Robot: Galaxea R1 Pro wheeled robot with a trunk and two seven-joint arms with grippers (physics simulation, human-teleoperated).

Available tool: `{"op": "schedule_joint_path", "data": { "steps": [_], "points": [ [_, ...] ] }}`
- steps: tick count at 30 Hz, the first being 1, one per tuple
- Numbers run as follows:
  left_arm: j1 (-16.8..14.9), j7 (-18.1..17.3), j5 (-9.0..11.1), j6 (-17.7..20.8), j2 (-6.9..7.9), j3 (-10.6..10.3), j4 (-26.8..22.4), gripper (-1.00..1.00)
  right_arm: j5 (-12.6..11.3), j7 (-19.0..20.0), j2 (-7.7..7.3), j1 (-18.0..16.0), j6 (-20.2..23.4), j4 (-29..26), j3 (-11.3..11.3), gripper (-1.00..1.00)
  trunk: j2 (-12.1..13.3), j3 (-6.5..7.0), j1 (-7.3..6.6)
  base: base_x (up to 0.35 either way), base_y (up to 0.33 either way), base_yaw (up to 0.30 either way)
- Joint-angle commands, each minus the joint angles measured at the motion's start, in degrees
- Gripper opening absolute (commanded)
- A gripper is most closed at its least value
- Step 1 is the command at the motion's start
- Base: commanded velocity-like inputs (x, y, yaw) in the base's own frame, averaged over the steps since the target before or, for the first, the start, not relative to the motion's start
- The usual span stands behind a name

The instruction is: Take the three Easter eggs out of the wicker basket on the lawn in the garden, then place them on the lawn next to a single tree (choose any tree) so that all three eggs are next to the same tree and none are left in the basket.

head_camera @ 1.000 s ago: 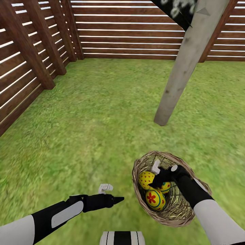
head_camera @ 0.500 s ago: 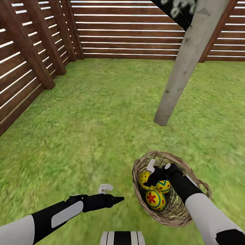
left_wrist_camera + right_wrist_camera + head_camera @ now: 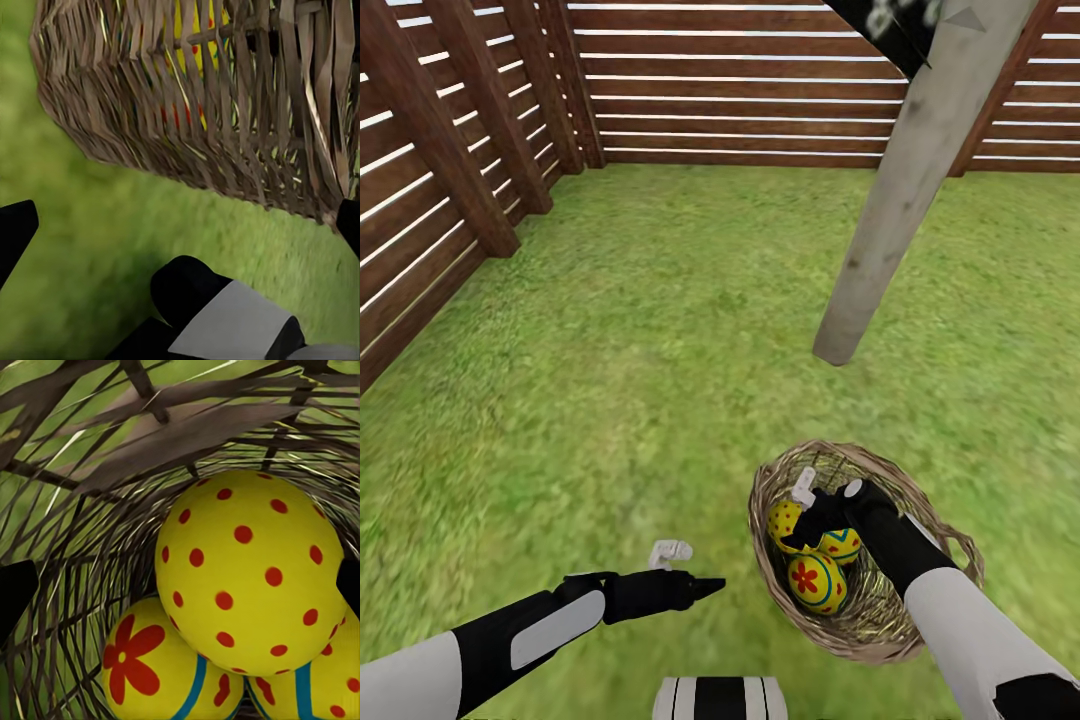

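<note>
Head view: right gripper (image 3: 822, 497) inside wicker basket (image 3: 940, 535), fingers apart, just over the dotted egg (image 3: 784, 521); zigzag egg (image 3: 842, 545) and flower egg (image 3: 816, 581) beneath. Tree trunk (image 3: 880, 220) ahead. Left gripper (image 3: 671, 551) idle, aperture unclear.

Left wrist: basket wall (image 3: 202, 112) just ahead.

Right wrist: dotted egg (image 3: 251, 570) between fingertips, off to the right. Likely smooth, rigid, slippery; grip across its widest girth.

The lawn (image 3: 660, 330) of patchy green grass ran up to the brown slat fence (image 3: 760, 85) along its far and left edges. The wicker basket (image 3: 920, 620) sat on the grass near the lawn's near edge. Beyond it, the pale tree (image 3: 890, 210) trunk rose from the grass.
</note>
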Motion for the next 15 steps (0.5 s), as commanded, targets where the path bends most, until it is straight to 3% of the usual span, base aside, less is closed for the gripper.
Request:
{"op": "schedule_joint_path", "data": {
  "steps": [1, 15],
  "points": [
    [-0.1, -0.1, 0.6, 0.2, 0.08, -0.1, -0.1, 1.0, 0.3, 0.2, -0.04, 0.0, 0.2, -0.1, 0.1, 1.0, 0.0, -0.13, -0.01, 0.0, 0.0, 0.0],
    [-0.1, -0.2, 0.7, 0.2, 0.71, 0.1, -0.3, 1.0, 0.3, 0.2, -0.06, 0.0, 0.1, -0.5, 0.0, 1.0, 0.0, -1.39, -0.01, 0.0, 0.0, 0.0]
  ]
}}
